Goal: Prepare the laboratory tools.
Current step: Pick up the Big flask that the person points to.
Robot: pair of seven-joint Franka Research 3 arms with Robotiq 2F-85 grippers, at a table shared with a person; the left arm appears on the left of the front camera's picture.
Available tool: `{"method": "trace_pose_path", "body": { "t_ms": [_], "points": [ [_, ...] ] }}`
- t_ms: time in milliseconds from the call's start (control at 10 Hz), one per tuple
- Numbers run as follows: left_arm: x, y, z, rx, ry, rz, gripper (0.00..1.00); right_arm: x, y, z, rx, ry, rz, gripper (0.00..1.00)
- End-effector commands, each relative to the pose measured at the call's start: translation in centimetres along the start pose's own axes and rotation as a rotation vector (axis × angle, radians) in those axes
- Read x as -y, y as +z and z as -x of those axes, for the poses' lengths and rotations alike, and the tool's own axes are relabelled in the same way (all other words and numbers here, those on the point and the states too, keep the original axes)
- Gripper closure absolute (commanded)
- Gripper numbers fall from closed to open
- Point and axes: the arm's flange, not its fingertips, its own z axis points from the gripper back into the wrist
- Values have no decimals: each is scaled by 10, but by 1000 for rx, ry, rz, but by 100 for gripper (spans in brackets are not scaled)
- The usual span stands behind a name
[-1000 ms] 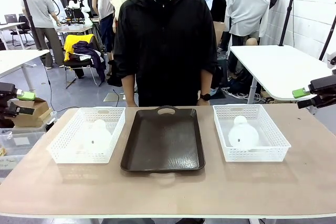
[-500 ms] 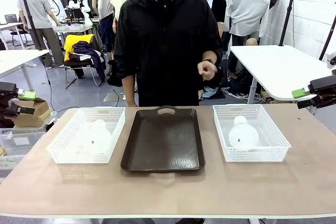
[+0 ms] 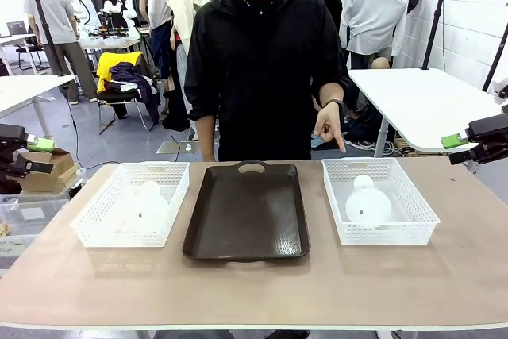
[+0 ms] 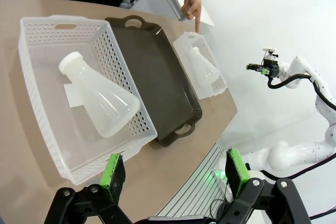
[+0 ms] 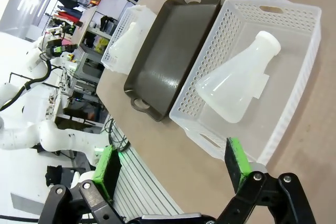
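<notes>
Tabletop [image 3: 254, 291] in tan bears two white baskets [image 3: 89, 224] [image 3: 419, 210] flanking a dark tray [image 3: 246, 220]; both jaws stand apart

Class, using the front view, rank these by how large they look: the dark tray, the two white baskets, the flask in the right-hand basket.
Dark tray; then left basket and right basket, alike; smallest, the flask.

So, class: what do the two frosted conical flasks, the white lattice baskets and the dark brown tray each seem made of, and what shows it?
Frosted white conical flasks: cloudy, matte, light passes through; plastic or frosted glass, unclear which.
White lattice baskets: moulded plastic; even holes, cut-out handles.
Dark brown rectangular tray: probably plastic, smooth with soft reflections.
</notes>
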Motion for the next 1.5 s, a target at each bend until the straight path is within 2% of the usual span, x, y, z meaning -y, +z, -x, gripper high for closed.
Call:
{"method": "trace_pose_path", "body": {
  "t_ms": [0, 1000, 1100, 1200, 1300, 1400],
  "points": [
    [0, 2, 1, -3, -12, 5, 0, -1, 0, 0, -1, 10, -13, 0],
    [0, 2, 1, -3, -12, 5, 0, 0, 0, 0, 0, 0, 0, 0],
    [0, 2, 1, -3, -12, 5, 0, -39, 2, -11, 10, 23, 199, 0],
    [0, 2, 1, -3, -12, 5, 0, -64, -7, -24, -12, 40, 254, 0],
    [0, 2, 1, -3, -12, 5, 0, -82, -24, -36, -70, -4, 257, 0],
    [0, 2, 1, -3, -12, 5, 0, -96, -39, -49, -68, 14, 364, 0]
  ]
}}
